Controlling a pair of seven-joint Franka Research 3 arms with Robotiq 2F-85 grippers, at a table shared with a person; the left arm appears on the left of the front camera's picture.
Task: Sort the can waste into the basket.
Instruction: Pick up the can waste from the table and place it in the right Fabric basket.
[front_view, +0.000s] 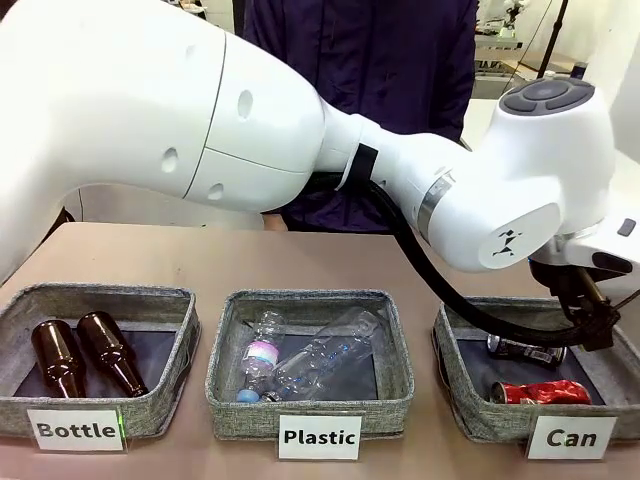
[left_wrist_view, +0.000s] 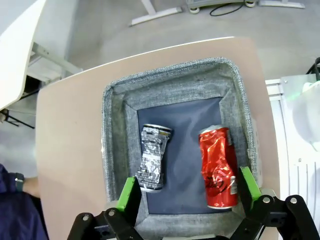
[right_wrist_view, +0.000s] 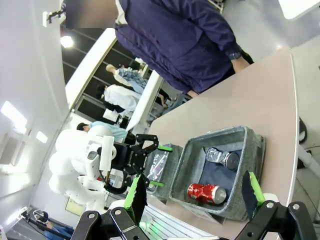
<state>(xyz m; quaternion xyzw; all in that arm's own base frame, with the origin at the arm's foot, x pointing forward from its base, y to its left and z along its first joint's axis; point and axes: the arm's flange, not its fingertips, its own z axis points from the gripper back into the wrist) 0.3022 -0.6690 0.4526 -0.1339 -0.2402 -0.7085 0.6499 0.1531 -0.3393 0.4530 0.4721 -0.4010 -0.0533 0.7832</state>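
In the left wrist view, the left hand (left_wrist_view: 190, 200) hangs over the basket (left_wrist_view: 112, 150) marked "Can", its green fingers (left_wrist_view: 131, 196) spread wide with nothing between them. Just beyond the fingers, both cans lie flat on the dark bottom, apart from each other. The red can (left_wrist_view: 218, 167) is at about 4 o'clock from the middle of the bottom, the silver can (left_wrist_view: 153, 157) at about 8 o'clock. So both pieces of can waste seem to be already sorted.

These cans are crushed thin metal, so I judge them very light and somewhat springy, with sharp creases. The painted skin can be slippery, and a hard squeeze will only flatten them more; they do not break. If one must be taken again, the best hold is across the narrow, dented waist, where the pads find flat faces, not on the round ends.

In the right wrist view, the right hand (right_wrist_view: 192, 200) is also spread and empty, well above the desk (right_wrist_view: 260, 100), with the basket beyond it at about 12 o'clock. Farther off, a person in a dark jacket (right_wrist_view: 185, 40) stands at the far edge.
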